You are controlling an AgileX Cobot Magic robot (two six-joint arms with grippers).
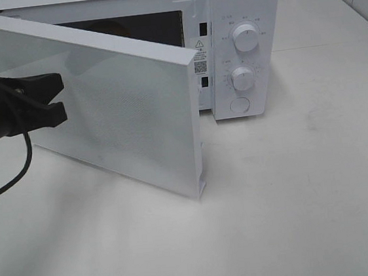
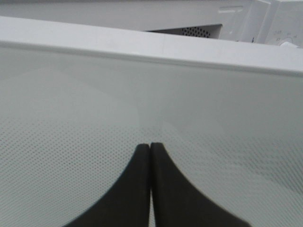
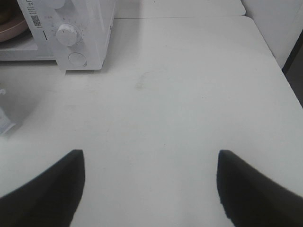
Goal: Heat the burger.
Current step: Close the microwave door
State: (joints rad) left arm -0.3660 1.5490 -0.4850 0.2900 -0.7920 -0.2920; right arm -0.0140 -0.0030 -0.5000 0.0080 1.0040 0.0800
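Left pincer (image 2: 150, 144) is shut tight with nothing in it, its tips right at the outer face of the half-open door (image 1: 122, 111). I can't tell if it's actually touching. Right pincer (image 3: 150, 153) is spread wide and empty, hanging over bare surface (image 3: 189, 94) off to the side of the microwave (image 1: 243, 46). The burger (image 1: 104, 26) is inside the oven, just a golden-brown sliver showing over the door's top edge. The right wrist view also catches a pink plate (image 3: 13, 28) rim in there.
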